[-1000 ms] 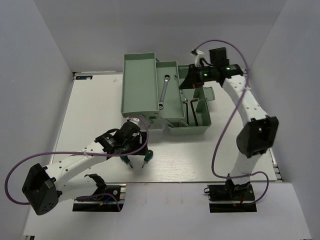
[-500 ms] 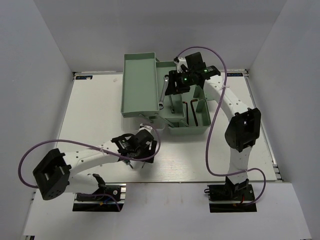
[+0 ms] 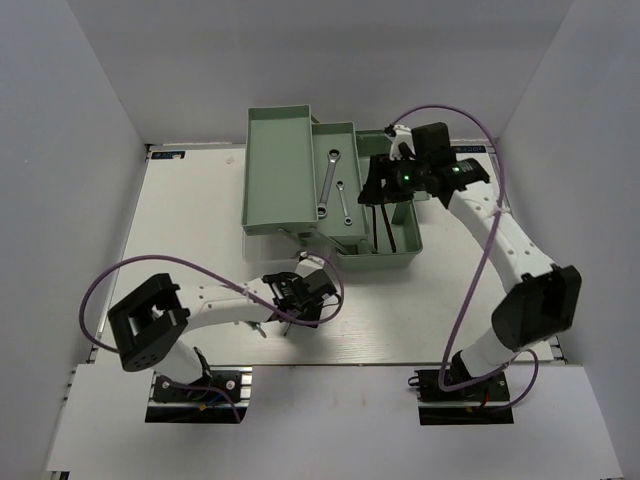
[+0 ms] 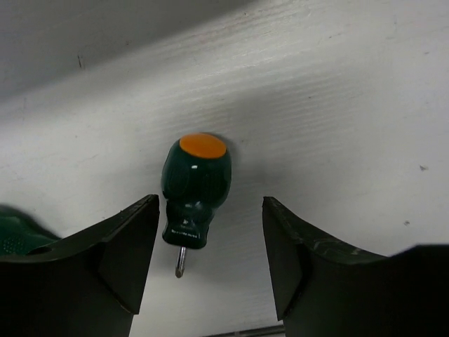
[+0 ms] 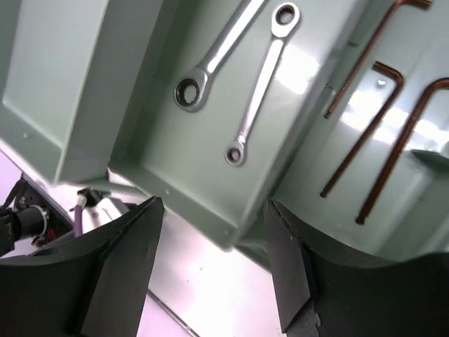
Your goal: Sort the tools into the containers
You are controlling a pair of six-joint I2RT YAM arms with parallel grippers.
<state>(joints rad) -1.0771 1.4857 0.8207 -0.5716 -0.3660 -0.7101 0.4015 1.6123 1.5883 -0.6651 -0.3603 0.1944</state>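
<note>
**Pale green trays partly filled, two screwdrivers left out**

Pale green plastic forms the fold-out toolbox (image 3: 330, 245), which is opened out at the far middle of the table (image 3: 190, 220). Its left tray (image 3: 278, 170) is seen to hold nothing. Nearer the arms, the left gripper (image 4: 210, 203) is lowered over the bare tabletop with its fingers spread wide. They are set on either side of a green-handled screwdriver (image 4: 195, 182), which lies with its orange cap pointing away and is touched by neither finger. A second green handle (image 4: 14, 228) is glimpsed at the left margin, just beside the left finger. Both screwdrivers are thus judged unsorted.

In the middle tray (image 5: 175, 161) a silver ratchet wrench (image 5: 217, 53) and a thin silver ring-ended tool (image 5: 259, 84) are laid side by side. In the base (image 5: 393, 232), three L-shaped hex keys (image 5: 372, 105) are counted. The right gripper (image 5: 214, 203) is held above the box, spread apart and empty.

The task is judged well over half done, with only the two screwdrivers to be placed.

Open table is left around the framed handle, so a straight closing is thought feasible. The neighbouring screwdriver could be nudged by the left finger. The toolbox's near wall stands close behind the left gripper, and it would have to be cleared by lifting. Room is offered by the left tray, though its raised rims must be crossed.
</note>
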